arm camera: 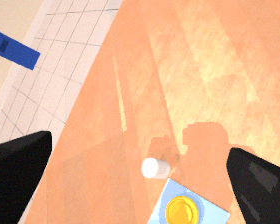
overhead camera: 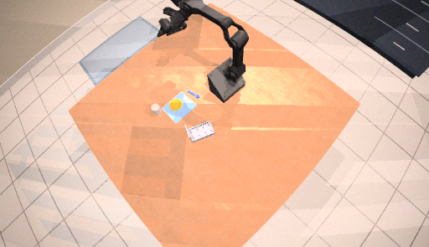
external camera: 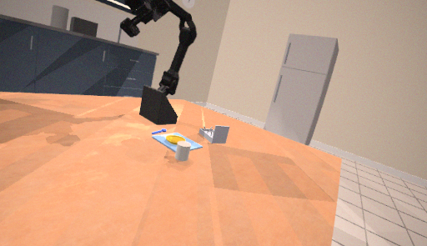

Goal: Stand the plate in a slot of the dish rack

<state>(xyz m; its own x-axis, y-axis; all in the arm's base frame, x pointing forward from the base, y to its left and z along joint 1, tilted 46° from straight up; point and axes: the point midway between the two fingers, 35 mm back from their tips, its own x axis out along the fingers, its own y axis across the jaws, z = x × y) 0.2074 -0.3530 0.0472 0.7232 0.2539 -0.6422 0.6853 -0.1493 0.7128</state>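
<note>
The yellow plate point(overhead camera: 175, 105) point(external camera: 175, 139) point(arm camera: 182, 212) lies flat on a light blue mat point(overhead camera: 177, 118) point(external camera: 194, 145) point(arm camera: 216, 214). The white dish rack point(overhead camera: 201, 132) point(external camera: 221, 134) stands on the table beside the mat, with a taller panel at one end and small rails inside; no plate stands in it. The rack is outside the wrist view. My gripper point(overhead camera: 172, 33) point(arm camera: 141, 149) is open with nothing between its fingers. It is raised high above the table, well away from plate and rack.
A white cup point(overhead camera: 156, 109) point(external camera: 183, 151) point(arm camera: 154, 168) stands just beside the mat. A small blue utensil point(overhead camera: 193, 94) point(external camera: 158, 132) lies on the mat's other side, toward the arm's base point(overhead camera: 226, 81) point(external camera: 157, 106). A blue block-like object point(arm camera: 15, 50) shows at the wrist view's upper left.
</note>
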